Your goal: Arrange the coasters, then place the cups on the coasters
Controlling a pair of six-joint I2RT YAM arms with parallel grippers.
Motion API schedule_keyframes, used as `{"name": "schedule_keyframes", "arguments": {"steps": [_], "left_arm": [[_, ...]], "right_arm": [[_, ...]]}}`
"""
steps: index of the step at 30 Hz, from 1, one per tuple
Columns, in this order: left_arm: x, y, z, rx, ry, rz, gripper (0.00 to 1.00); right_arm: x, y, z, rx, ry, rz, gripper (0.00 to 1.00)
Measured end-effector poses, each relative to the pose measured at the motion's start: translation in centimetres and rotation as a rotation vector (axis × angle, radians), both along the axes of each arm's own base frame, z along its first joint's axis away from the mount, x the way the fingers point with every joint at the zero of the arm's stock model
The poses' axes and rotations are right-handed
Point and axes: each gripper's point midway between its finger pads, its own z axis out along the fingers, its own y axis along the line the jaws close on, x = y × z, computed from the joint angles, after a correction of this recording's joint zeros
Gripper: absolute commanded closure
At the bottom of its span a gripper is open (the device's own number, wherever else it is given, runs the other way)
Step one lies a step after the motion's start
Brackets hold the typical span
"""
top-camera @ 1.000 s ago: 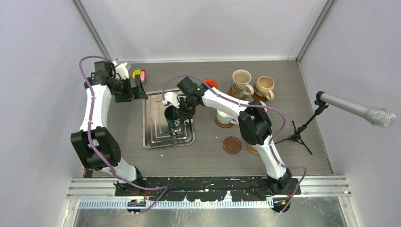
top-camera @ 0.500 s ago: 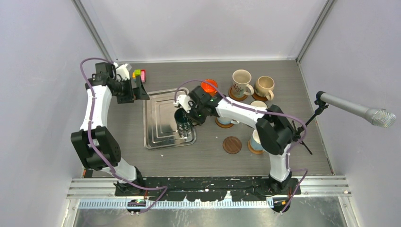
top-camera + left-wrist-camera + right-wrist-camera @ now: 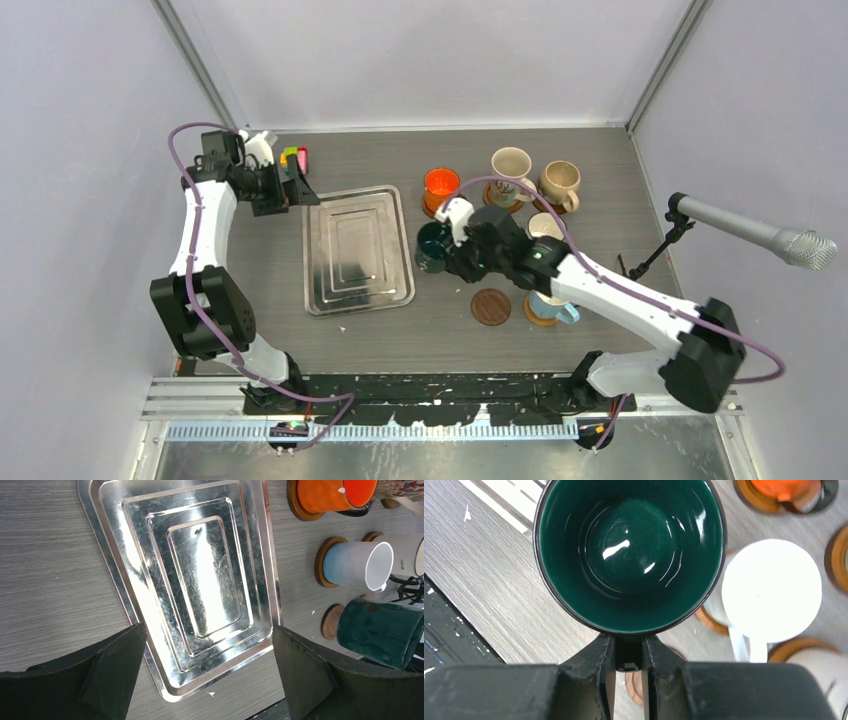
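On the left, left gripper (image 3: 301,190) spread wide with nothing inside, at the far corner of the silver tray (image 3: 357,250). Just right of the tray, dark green cup (image 3: 432,246) upright, handle pinched in right gripper (image 3: 628,655). Further right, bare coaster (image 3: 491,306).

We take the tray (image 3: 358,250) as landmark. Gripped cup (image 3: 432,247) sits in the right gripper (image 3: 628,655), just right of the tray. Other cups (image 3: 511,170) stand on coasters (image 3: 320,562) farther right of it. Bare coaster (image 3: 491,307) lies right of its near-right corner. Left gripper (image 3: 303,192) hangs over its far-left corner.
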Motion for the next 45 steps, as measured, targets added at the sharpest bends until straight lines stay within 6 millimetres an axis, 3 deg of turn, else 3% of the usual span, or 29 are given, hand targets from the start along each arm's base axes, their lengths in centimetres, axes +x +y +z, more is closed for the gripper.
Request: {"name": "schedule_keyframes", "arguments": {"steps": [8, 14, 28, 33, 38, 45], "left_arm": [[0.6, -0.3, -0.8, -0.040, 0.024, 0.007, 0.02], [1.3, -0.5, -1.1, -0.073, 0.049, 0.026, 0.02], [2.1, -0.4, 0.2, -0.086, 0.031, 0.055, 0.02], [2.1, -0.4, 0.1, -0.086, 0.034, 0.059, 0.02], [2.1, -0.3, 0.1, -0.083, 0.034, 0.063, 0.02], [2.1, -0.3, 0.1, -0.081, 0.035, 0.065, 0.02]], "right_arm": [[-4.0, -6.8, -0.3, 0.029, 0.041, -0.225, 1.00], [-5.6, -9.4, -0.8, 0.015, 0.057, -0.287, 1.00], [-8.2, -11.0, -3.5, -0.003, 0.256, -0.465, 1.00], [-8.7, -11.4, -5.3, -0.026, 0.303, -0.507, 1.00], [-8.8, -11.8, -6.8, -0.078, 0.337, -0.549, 1.00], [-8.7, -11.8, -7.0, -0.081, 0.327, -0.556, 1.00]]}}
